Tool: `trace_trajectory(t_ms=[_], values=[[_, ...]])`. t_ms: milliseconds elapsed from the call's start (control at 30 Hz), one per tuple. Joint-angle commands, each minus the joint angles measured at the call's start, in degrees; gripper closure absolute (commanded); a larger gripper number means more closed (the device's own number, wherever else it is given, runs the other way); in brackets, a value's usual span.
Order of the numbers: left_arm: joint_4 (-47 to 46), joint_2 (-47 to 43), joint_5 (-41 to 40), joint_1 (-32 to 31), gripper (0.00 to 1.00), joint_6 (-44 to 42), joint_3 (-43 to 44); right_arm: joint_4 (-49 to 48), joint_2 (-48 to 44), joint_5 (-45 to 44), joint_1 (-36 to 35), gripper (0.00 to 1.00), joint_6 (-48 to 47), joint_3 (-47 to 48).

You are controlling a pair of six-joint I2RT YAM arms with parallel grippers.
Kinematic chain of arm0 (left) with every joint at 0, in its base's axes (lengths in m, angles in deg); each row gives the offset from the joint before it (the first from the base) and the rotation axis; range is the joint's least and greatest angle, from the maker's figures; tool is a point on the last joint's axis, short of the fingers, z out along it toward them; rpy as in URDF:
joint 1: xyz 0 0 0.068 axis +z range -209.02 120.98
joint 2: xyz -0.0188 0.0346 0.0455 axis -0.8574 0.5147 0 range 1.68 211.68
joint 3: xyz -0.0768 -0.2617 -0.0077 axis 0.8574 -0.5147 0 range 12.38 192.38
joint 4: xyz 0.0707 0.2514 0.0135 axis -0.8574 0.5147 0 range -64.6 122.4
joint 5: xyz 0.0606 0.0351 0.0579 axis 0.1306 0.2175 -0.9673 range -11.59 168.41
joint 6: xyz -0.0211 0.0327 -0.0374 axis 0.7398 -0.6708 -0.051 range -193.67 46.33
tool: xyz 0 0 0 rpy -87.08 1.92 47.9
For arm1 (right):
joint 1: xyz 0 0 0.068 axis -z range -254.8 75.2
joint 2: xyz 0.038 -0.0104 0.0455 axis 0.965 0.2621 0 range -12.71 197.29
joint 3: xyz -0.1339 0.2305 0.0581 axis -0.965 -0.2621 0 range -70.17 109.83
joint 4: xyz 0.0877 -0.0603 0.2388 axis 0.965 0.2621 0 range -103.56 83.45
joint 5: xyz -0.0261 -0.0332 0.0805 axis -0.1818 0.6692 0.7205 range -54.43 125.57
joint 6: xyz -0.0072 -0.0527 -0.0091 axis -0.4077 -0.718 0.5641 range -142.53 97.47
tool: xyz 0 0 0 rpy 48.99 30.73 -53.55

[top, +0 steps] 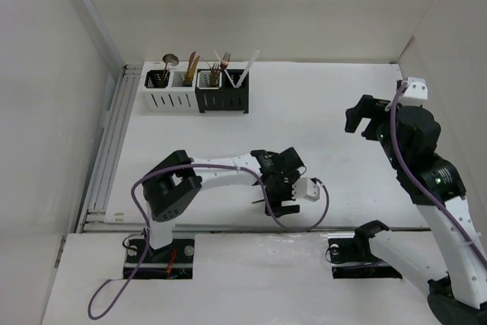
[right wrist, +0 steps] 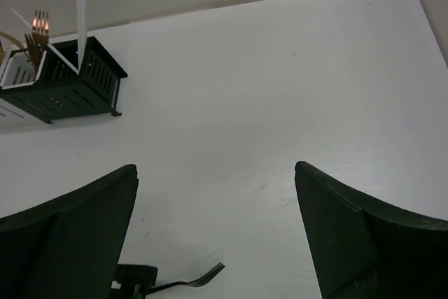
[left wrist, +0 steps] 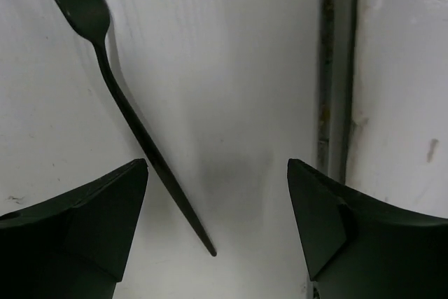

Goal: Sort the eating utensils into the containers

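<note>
A slim black metal fork is seen lying flat on the white worktop. It runs from the upper left of the left wrist view down toward the lower centre, tines uppermost. It is judged light, rigid and smooth, so it may slide or pivot when pinched. A hold across the narrow handle near its middle is suggested, with the pads brought right down to the surface.

The left tool is held open astride the handle end, and the fork is not gripped.

A row of four square slotted caddies, two white and two black, is set in the upper left of the overhead view. A round-bowled spoon and a copper-coloured knife are stood in the white pair. Copper forks and thin white sticks are stood in the black pair.

The right tool is held wide open and empty at the right of that view.
</note>
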Motion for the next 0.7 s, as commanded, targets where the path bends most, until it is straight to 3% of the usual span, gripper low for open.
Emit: trace_trajectory(t_ms=[0, 167, 267, 333, 367, 433, 667], values=[[-3.6, 3.1, -8.5, 0.0, 0.21, 7.7, 0.8, 0.9, -3.7, 2.4, 0.3, 0.02, -0.1, -1.7], [-7.0, 7.6, -16.4, 0.0, 0.24, 10.6, 2.7, 0.4, -5.1, 2.4, 0.3, 0.02, -0.1, -2.2], [-8.3, 7.1, -17.0, 0.7, 0.28, 11.8, 2.7, 0.9, -5.1, 2.4, 0.3, 0.02, -0.1, -2.2], [-8.3, 7.1, -15.6, 0.7, 0.35, 11.2, 2.1, 0.9, -5.1, 2.4, 0.3, 0.02, -0.8, -1.7], [-6.4, 7.6, -15.6, 0.7, 0.45, 10.4, 2.1, 0.9, -5.1, 2.4, 0.3, 0.02, -1.3, -1.7], [-4.6, 7.6, -13.4, 0.7, 0.50, 9.2, 1.0, 0.9, -4.6, 1.8, 0.3, 0.02, -1.8, -1.1], [2.1, 6.9, -10.0, 0.7, 0.44, 4.1, -2.0, 0.9, -3.4, 0.7, 0.3, 0.02, -3.7, -0.4]])
